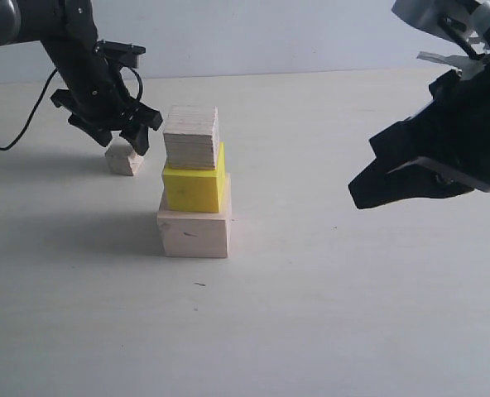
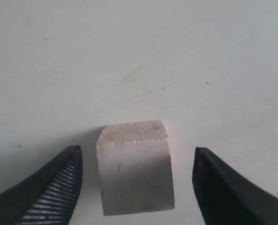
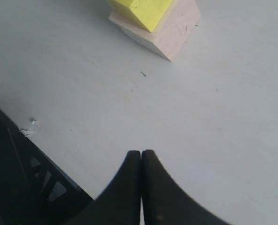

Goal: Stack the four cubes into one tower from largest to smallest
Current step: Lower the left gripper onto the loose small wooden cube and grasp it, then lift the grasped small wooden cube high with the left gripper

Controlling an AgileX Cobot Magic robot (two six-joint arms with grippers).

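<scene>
At upper left, the left gripper point(image 1: 122, 139) hung spread wide above the small cube point(image 1: 124, 160); at right, the right gripper point(image 1: 361, 195) was pinched together.

A pale, off-white table point(image 1: 336, 322) spreads under the left gripper point(image 1: 122, 139), matte, with a few small dark specks point(image 1: 199, 284). Behind that gripper a plain bluish-white wall point(image 1: 270, 33) meets its far edge. Light is soft, shadows faint.
</scene>
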